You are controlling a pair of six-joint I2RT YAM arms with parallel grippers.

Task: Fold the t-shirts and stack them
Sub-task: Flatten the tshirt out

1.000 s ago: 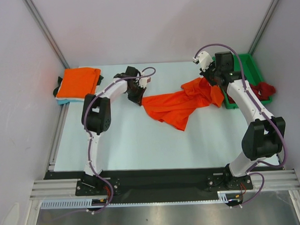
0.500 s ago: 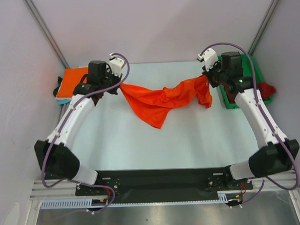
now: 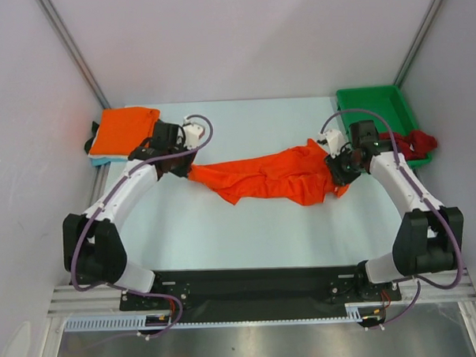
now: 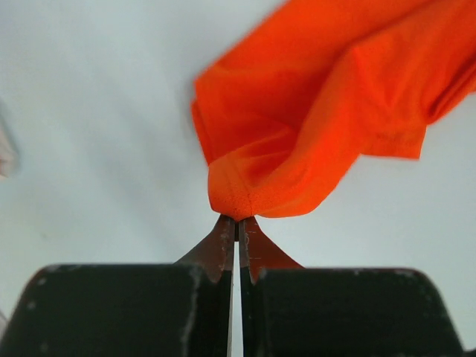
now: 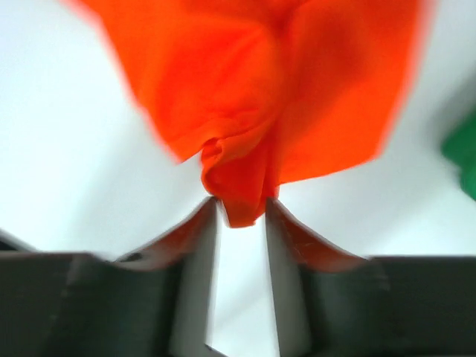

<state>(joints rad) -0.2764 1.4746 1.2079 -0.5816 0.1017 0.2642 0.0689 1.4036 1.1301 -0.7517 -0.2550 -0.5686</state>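
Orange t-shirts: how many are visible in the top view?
2. One orange t-shirt is stretched between the left gripper and right gripper; the folded orange t-shirt lies far left, on a pale blue t-shirt. Others may be hidden beneath.

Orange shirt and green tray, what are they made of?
The orange shirt looks like soft matte cloth: it bunches into folds and shows a stitched hem. The green tray seems rigid plastic, smooth, with straight molded walls.
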